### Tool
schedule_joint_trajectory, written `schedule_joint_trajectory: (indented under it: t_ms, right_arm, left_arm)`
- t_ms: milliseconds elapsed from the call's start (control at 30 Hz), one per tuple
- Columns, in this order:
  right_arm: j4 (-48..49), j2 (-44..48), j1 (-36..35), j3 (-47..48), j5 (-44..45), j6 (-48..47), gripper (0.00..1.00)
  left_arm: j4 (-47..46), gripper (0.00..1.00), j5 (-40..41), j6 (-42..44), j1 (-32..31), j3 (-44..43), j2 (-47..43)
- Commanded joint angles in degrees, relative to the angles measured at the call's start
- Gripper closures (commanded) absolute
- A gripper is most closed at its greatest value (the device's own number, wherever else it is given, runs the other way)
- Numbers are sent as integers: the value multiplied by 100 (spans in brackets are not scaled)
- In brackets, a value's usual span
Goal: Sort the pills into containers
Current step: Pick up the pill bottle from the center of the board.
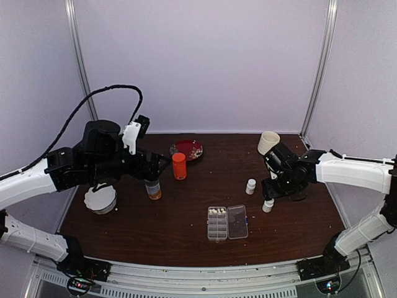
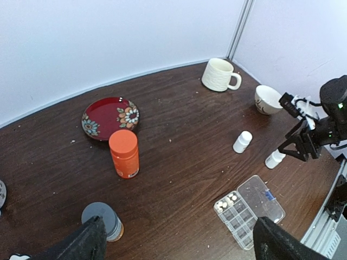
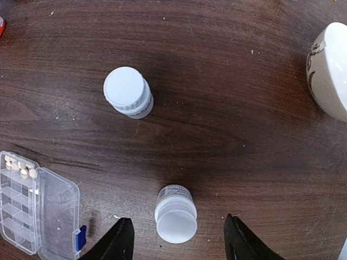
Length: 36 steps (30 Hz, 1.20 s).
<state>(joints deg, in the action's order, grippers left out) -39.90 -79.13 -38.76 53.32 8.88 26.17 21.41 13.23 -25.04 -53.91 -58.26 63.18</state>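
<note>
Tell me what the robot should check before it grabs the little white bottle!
1. Right hand open on either side of the near white bottle: ok.
2. That bottle upright with its cap on: ok.
3. Other white bottle well clear of the hand: ok.
4. Organiser box lid open: ok.
5. Compartments free for more pills: ok, only one end holds some.
6. Pills inside the near bottle: cannot tell.
</note>
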Motion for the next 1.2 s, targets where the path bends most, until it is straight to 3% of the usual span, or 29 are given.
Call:
schedule_joint_trajectory:
  t_ms: [0, 267, 533, 967, 1167]
  right_arm:
    - [247, -113, 105, 40, -426, 128, 41]
    - [266, -246, 115, -124, -427, 183, 38]
    - [419, -332, 124, -363, -361, 213, 42]
    - [402, -434, 128, -307, -279, 189, 57]
    - [312, -400, 124, -299, -183, 182, 58]
  left_arm:
    - [-769, 2, -319, 233, -33, 67, -126]
    - [-887, 2, -338, 245, -38, 113, -91]
    - [-1007, 2, -462, 280, -38, 97, -40]
    - [-964, 2, -436, 298, -34, 36, 3]
    - [-933, 2, -445, 323, -38, -4, 36]
